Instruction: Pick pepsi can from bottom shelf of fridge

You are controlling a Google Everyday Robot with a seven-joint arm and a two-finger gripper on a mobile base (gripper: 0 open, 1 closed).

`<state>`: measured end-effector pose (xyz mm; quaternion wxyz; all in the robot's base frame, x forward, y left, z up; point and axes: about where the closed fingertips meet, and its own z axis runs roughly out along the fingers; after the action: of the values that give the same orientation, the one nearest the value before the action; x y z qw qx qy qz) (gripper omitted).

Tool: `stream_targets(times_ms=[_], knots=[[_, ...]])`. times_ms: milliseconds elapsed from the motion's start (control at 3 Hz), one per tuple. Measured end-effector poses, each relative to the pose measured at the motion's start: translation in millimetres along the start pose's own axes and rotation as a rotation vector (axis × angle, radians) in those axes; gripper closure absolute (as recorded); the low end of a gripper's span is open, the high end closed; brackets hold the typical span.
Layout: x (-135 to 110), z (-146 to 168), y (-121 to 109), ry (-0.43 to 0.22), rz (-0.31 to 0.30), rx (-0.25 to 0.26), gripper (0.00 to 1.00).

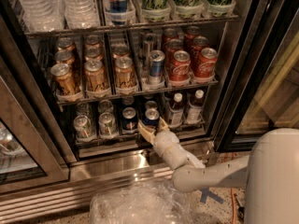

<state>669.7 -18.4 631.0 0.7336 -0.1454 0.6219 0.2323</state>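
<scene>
The fridge (236,73) stands open in front of me. Its bottom shelf (117,138) is a dark wire rack with narrow lanes. A dark-blue pepsi can (150,117) stands at the front of a middle lane, with a second pepsi can (129,118) one lane to its left. My gripper (153,127) reaches in from the lower right at the shelf's front rail. It is open, with its beige fingers (143,131) spread on either side of the foot of the front pepsi can. The can's lower part is hidden behind the fingers.
Silver-grey cans (84,125) fill the left lanes and small bottles (175,109) the right lanes. The rack above holds gold cans (96,74), a slim blue-silver can (156,66) and red cans (180,67). A crumpled clear plastic bag (135,203) lies on the floor. A glass door (18,143) is at left.
</scene>
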Motion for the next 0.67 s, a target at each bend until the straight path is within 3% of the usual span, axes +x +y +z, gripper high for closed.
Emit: stream_targets(times_ms=[333,667], knots=[[-9.4,-14.5,30.6,0.022,0.055,-0.152,1.00],[-29.5,-30.1,47.7,0.016,0.082,-0.251,1.00]])
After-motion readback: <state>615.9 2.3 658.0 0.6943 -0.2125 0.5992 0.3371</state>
